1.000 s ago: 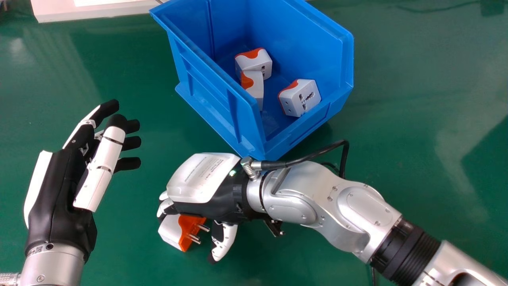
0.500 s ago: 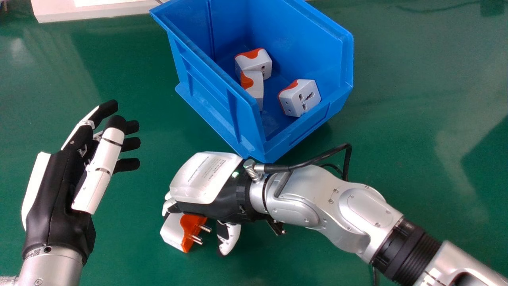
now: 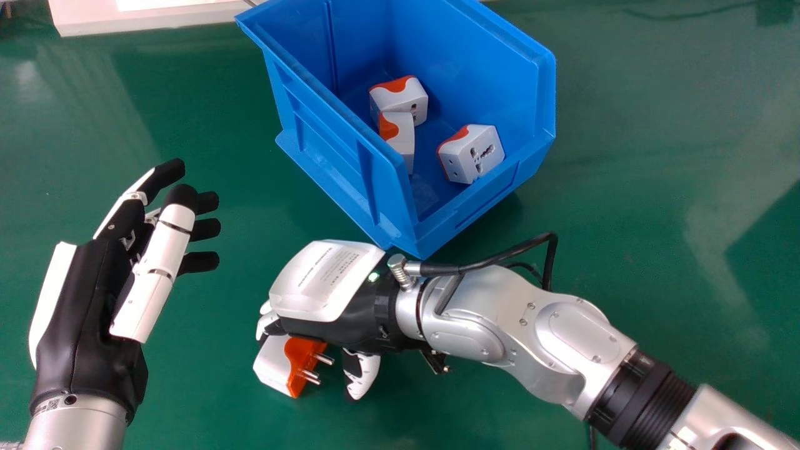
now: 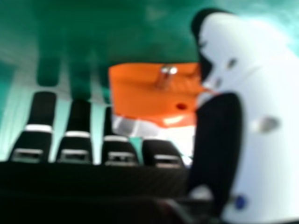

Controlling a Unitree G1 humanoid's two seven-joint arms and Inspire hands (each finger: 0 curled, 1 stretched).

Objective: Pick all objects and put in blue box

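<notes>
My right hand [image 3: 328,287], back upward in the head view, is low over the table in front of the blue box [image 3: 381,206]. Beside its fingers a white and orange plug adapter [image 3: 274,365] lies with its metal pins toward the thumb. In the right hand view the hand [image 4: 261,130] is open, its fingers extended near the orange face of the adapter [image 4: 149,91]. Inside the box are three adapters: one at the back [image 3: 400,97], one by the left wall [image 3: 400,134] and one near the front [image 3: 472,153]. My left hand [image 3: 87,312] is mostly closed at the left.
A green tabletop [image 3: 656,206] surrounds the box. At the back left stands a white object [image 3: 87,15]. A black cable [image 3: 519,250] loops above my right wrist, near the box's front corner.
The right hand has shifted slightly to the right, its thumb drawn back a little, and the adapter beside it has moved slightly right too. The left hand has barely moved.
</notes>
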